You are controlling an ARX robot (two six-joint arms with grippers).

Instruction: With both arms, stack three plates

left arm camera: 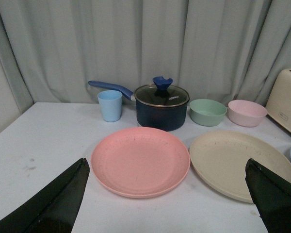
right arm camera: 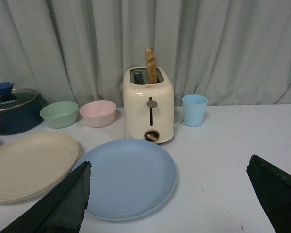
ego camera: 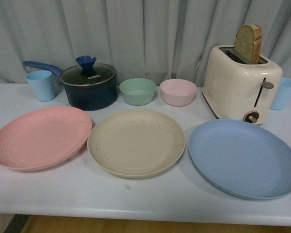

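Three plates lie side by side on the white table in the front view: the pink plate (ego camera: pixel 39 137) at left, the beige plate (ego camera: pixel 136 141) in the middle, the blue plate (ego camera: pixel 245 158) at right. Neither arm shows in the front view. My left gripper (left arm camera: pixel 167 167) is open and empty, its black fingers (left arm camera: pixel 63 201) spread wide; the pink plate (left arm camera: pixel 140 161) and the beige plate (left arm camera: pixel 235 162) lie beyond them. My right gripper (right arm camera: pixel 169 167) is open and empty, fingers (right arm camera: pixel 68 204) wide, with the blue plate (right arm camera: pixel 128 177) beyond and the beige plate (right arm camera: pixel 29 165) beside it.
Behind the plates stand a light blue cup (ego camera: pixel 41 85), a dark blue lidded saucepan (ego camera: pixel 88 85), a green bowl (ego camera: pixel 137 91), a pink bowl (ego camera: pixel 178 91), a cream toaster (ego camera: pixel 241 82) holding a slice of bread, and another blue cup (ego camera: pixel 284 93). A curtain hangs behind.
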